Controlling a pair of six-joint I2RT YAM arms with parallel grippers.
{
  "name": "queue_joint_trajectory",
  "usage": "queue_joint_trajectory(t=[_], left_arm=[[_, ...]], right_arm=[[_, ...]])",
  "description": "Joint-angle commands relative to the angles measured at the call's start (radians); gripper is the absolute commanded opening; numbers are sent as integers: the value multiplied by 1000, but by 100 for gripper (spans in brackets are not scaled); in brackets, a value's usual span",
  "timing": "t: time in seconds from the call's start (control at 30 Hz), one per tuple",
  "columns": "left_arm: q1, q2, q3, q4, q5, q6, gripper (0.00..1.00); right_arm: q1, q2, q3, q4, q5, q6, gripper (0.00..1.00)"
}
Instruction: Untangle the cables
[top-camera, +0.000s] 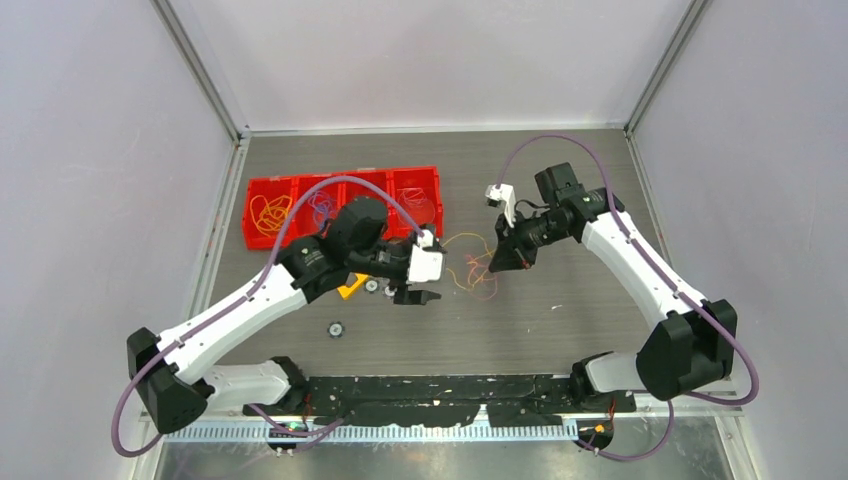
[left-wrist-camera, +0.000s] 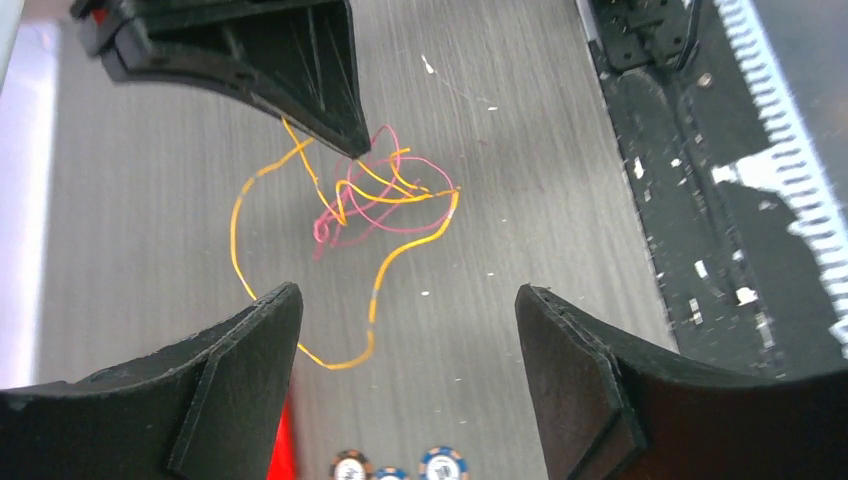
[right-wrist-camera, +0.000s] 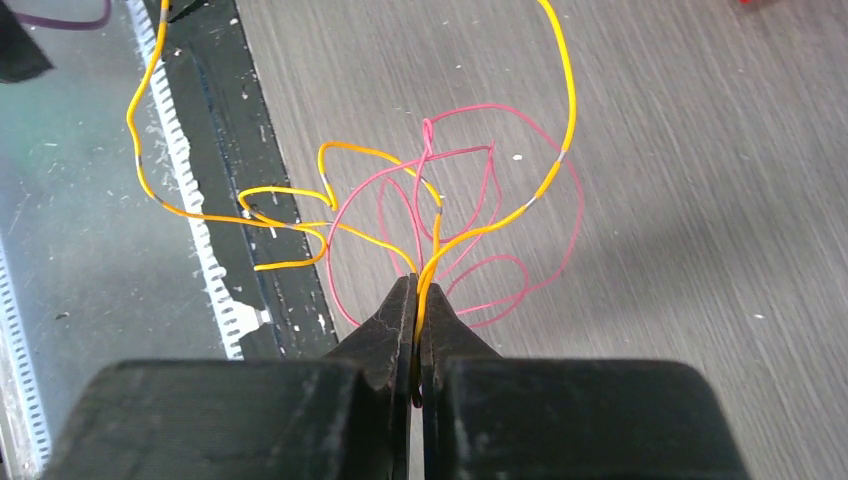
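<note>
The right arm reaches from the right side of the desk (top-camera: 560, 330) toward its middle, with the elbow bent and the wrist turned down and to the left. The right hand (top-camera: 503, 258) is closed tight, and in its wrist view the two fingertips (right-wrist-camera: 400, 310) pinch the orange-yellow cable (right-wrist-camera: 556, 160) where it comes out of the tangle. The left arm stretches from the left base across the desk, its forearm low and passing in front of the red tray (top-camera: 300, 180). The left hand (top-camera: 415, 296) is wide open and holds nothing. Its two fingers (left-wrist-camera: 560, 340) stand well apart above the bare desk, just beside the tangle and pointing toward it. The cables (top-camera: 475, 270) hang over the middle of the desk between the two hands, as a small loose tangle. The orange-yellow cable makes long open curves, and one loop of it runs out toward the left hand. The pink-red cable (right-wrist-camera: 505, 270) forms several rounder loops that cross the orange-yellow one near the pinching point. The compartments of the red tray seem to hold separate bunches, orange in the left one, but the top view is too small to be sure. Some small round discs (left-wrist-camera: 443, 462) lie on the desk near the left hand.
</note>
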Motion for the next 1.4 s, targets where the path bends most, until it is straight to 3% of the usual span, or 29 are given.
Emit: queue_joint_trajectory(t=[0.0, 0.07, 0.13, 0.2, 0.27, 0.3, 0.53, 0.73, 0.8, 0.93, 1.17, 1.2, 1.27, 1.3, 1.37], left_arm=[[-67, 10, -6, -11, -88, 205, 77], [-104, 49, -7, -19, -160, 221, 75], [-131, 91, 7, -35, -231, 215, 63], [-132, 109, 31, -69, -255, 188, 43], [-129, 91, 32, -84, -276, 155, 12], [-124, 68, 22, -91, -280, 144, 1], [102, -95, 18, -173, -66, -110, 0], [273, -166, 33, -212, 50, -184, 0], [317, -185, 40, -220, 77, -187, 0], [341, -204, 69, -249, 117, -205, 0], [338, -209, 54, -211, 139, -243, 0], [332, -202, 52, -201, 139, -244, 10], [314, -185, 37, -151, 123, -305, 60], [304, -178, 22, -111, 109, -347, 72], [284, -160, -5, -33, 96, -422, 82]], right_arm=[[39, -18, 16, -11, -34, 37, 5], [41, -16, 19, -14, -47, 41, 5], [43, -17, 22, -21, -57, 40, 6], [43, -16, 22, -37, -52, 27, 5], [39, -9, 17, -60, -26, 5, 5], [27, -5, 14, -74, -7, -17, 5], [-132, 82, -13, -103, 127, -159, 6], [-271, 170, 2, -80, 269, -215, 6], [-312, 192, 6, -64, 304, -223, 10], [-370, 220, 15, -31, 341, -218, 16], [-386, 240, 48, -48, 299, -230, 9], [-386, 236, 52, -87, 237, -239, 7], [-384, 218, 72, -157, 89, -264, 6], [-383, 208, 84, -199, 18, -280, 5], [-372, 168, 103, -235, -74, -283, 6]])
